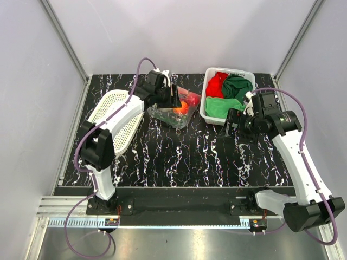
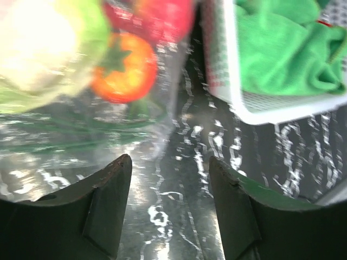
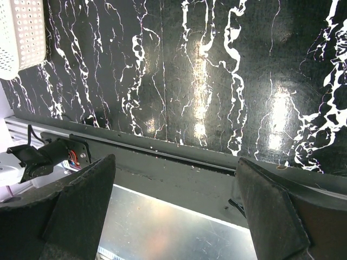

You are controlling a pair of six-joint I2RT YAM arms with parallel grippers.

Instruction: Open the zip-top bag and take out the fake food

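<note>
The clear zip-top bag (image 1: 172, 115) lies on the black marble table at the back middle, with the fake food (image 1: 182, 106) inside. In the left wrist view the crinkly bag (image 2: 59, 141) holds a pale green cabbage (image 2: 38, 49), an orange piece with a green stem (image 2: 123, 67) and a red piece (image 2: 157, 16). My left gripper (image 1: 172, 101) is open well above the bag's near side, fingers (image 2: 116, 184) apart with nothing between them. My right gripper (image 1: 233, 122) is open and empty, raised in front of the right basket. I cannot make out the zip strip.
A white basket (image 1: 205, 111) with red cloth (image 1: 216, 84) and green cloths (image 1: 222, 105) stands right of the bag; it also shows in the left wrist view (image 2: 233, 76). An oval white mesh basket (image 1: 115, 120) lies at the left, seen too in the right wrist view (image 3: 19, 32).
</note>
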